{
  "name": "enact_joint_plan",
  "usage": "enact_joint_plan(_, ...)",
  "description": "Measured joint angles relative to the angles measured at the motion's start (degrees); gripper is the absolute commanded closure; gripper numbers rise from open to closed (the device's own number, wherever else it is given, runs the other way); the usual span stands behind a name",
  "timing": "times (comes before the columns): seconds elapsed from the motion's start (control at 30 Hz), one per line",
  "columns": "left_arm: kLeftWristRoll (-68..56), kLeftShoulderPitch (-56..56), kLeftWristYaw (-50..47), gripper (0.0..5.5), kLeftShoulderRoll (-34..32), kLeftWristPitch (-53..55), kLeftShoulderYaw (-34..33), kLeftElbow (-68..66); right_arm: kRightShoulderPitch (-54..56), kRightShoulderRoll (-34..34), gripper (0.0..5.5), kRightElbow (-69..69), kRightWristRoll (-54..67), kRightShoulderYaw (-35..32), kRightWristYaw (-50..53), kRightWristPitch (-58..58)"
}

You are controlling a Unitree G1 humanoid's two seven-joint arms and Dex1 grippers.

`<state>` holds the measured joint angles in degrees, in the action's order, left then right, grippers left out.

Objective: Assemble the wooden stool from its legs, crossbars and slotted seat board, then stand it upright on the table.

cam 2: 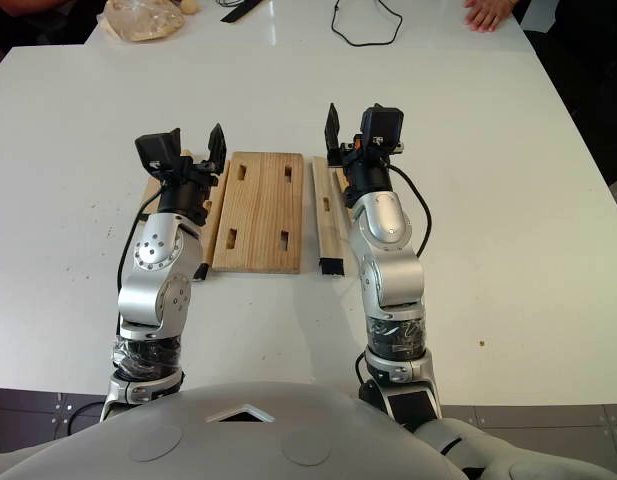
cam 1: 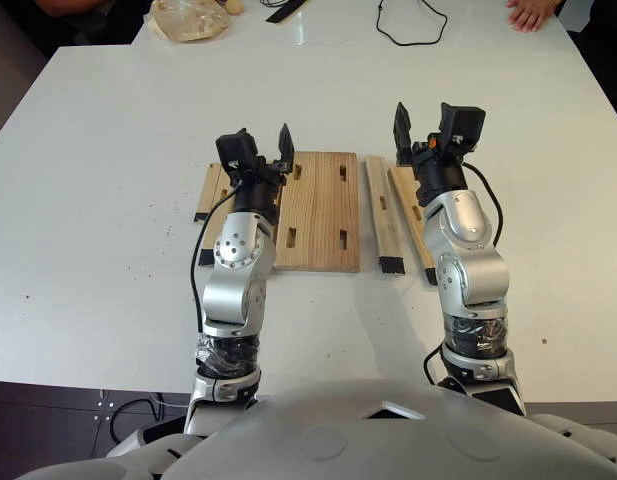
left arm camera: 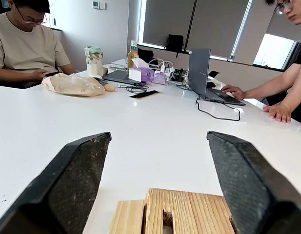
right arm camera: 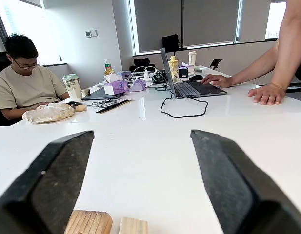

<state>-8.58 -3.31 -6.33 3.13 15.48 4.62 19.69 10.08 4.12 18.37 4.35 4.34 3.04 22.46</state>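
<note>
Assembly looks not yet begun. The slotted seat board (cam 1: 318, 210) lies flat in the middle of the left eye view on the white table (cam 1: 98, 140), its four slots facing up. The left slats (cam 1: 210, 190) lie just beside its left edge and the right slats (cam 1: 386, 215) a little apart from its right edge, all flat, with black tips at their lower ends. The left gripper (left arm camera: 159, 139) hovers over the upper ends of the left slats and the board's left edge, fingers spread wide and empty. The right gripper (right arm camera: 142, 134) hangs over the upper ends of the right slats, equally released and holding nothing. The step in hand is probably a first pick, and the difficulty is that the slats lie in pairs. A finger must drop into a seam, so it could pinch two pieces or push one aside. The inner right slat seems the easier start, since bare table shows between it and the board. Straddle its narrow width, come down squarely, and close near its middle rather than its end so it lifts level.
</note>
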Motion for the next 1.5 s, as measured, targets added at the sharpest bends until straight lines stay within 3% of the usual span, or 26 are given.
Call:
enact_joint_plan(0.47, 5.83, -0.46, -2.74, 1.85, -0.24, -3.05, 2.54, 0.94, -1.21, -0.23, 1.85, 0.98, -1.26, 0.87, 1.78, -1.55)
enact_joint_plan(0.83, 12.49, -3.00, -3.41, 1.85, -1.37, -5.21, 1.00, 0.89, 1.71, -4.80, 1.85, 0.60, -15.58, 4.52, 3.90, -13.54)
enact_joint_plan(1.17, 9.26, -3.94, 2.18, 1.85, -0.39, -7.39, 1.44, -0.20, 2.01, -2.17, 1.85, -1.58, -11.98, 2.37, 2.04, -10.80)
enact_joint_plan(1.5, 9.40, -6.17, 1.42, 1.85, -0.53, -7.87, -1.55, -2.52, 3.81, -2.24, 1.85, -3.76, -9.34, 0.54, -0.40, -10.10)
